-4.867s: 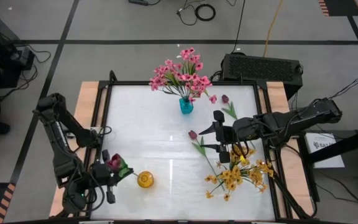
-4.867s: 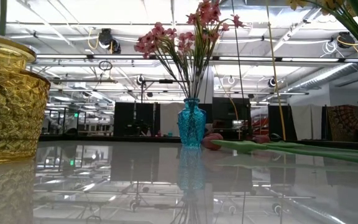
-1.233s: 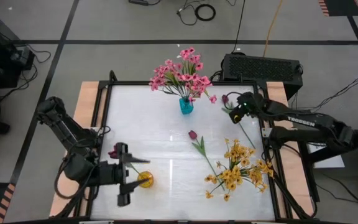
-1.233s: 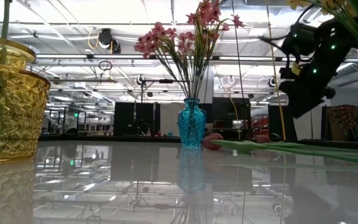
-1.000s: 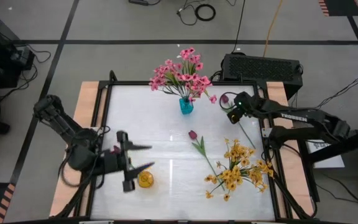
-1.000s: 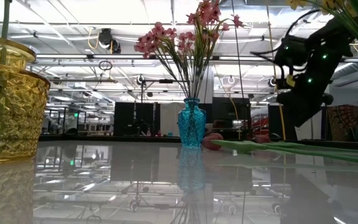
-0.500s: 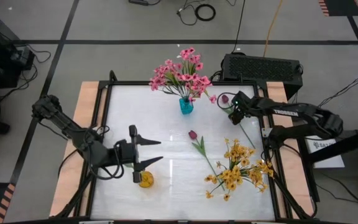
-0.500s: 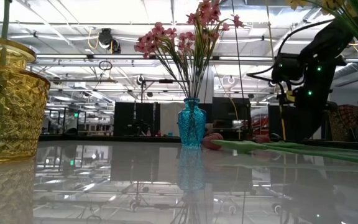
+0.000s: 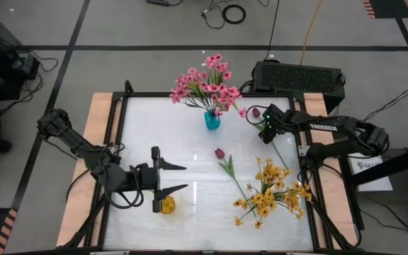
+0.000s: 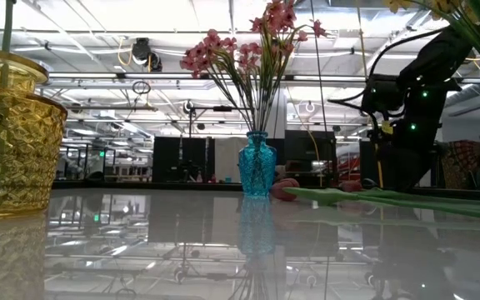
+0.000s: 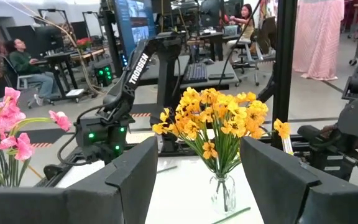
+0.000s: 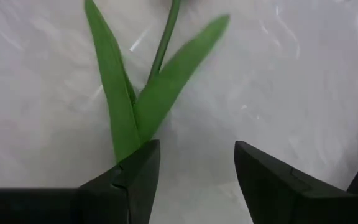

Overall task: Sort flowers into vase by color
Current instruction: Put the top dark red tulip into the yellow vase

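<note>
Pink flowers fill a blue vase (image 9: 212, 120) at the far middle. Yellow flowers (image 9: 271, 190) stand in a clear vase (image 11: 223, 193) near right. A yellow vase (image 9: 165, 205) at the near left holds one green stem (image 10: 7, 25). One dark tulip (image 9: 225, 163) lies flat mid-table. Another tulip (image 9: 256, 112) lies at the far right, its leaves (image 12: 135, 106) just ahead of my right gripper (image 12: 194, 162). That gripper is open and slants down over them. My left gripper (image 9: 180, 178) is open and level, raised beside the yellow vase.
A black frame (image 9: 122, 106) rims the glossy white table. A black box (image 9: 297, 78) sits beyond the far right corner. People sit at desks in the room behind (image 11: 27, 59). Bare table lies between the yellow vase and the mid-table tulip.
My left gripper, now open, has swung away from the yellow vase toward the table's right and levelled out. My right gripper has sunk toward the far-right tulip and tipped further down. The yellow vase's flower has gone down into it; the other flowers and the vases have stayed put.
</note>
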`<control>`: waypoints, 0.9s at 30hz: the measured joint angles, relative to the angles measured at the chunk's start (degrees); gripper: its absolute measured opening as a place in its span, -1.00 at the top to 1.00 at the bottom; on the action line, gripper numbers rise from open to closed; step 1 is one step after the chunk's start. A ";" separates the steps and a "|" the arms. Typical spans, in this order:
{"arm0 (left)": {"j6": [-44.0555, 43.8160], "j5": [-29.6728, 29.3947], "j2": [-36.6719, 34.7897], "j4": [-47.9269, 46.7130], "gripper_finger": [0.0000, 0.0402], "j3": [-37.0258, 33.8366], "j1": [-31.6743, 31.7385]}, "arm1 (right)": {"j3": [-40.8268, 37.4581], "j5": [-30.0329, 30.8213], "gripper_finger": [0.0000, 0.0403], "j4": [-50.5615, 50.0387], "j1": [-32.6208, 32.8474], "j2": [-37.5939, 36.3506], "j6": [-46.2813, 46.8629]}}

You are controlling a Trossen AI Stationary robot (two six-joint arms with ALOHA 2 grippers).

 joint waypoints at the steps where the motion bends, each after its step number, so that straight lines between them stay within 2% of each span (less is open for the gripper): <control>1: 0.01 0.00 0.00 0.04 -0.17 0.00 0.00 | 0.00 -0.15 0.01 -0.02 0.00 -0.71 -0.02; 7: 0.00 -0.02 0.00 0.04 -0.17 0.00 -0.02 | 0.00 -1.62 0.01 -0.74 0.06 -6.76 0.16; 12: -0.01 -0.02 0.00 0.02 -0.17 0.00 -0.02 | 0.02 -6.18 0.01 -0.82 0.99 -9.27 0.47; 18: -0.02 1.05 0.00 -0.05 -0.17 0.00 -0.02 | 0.02 -5.86 0.01 -0.92 3.17 -7.69 1.09; 27: -0.04 1.33 1.55 0.02 -0.17 -0.04 1.34 | 0.02 -5.71 0.01 -0.39 3.19 -0.53 0.92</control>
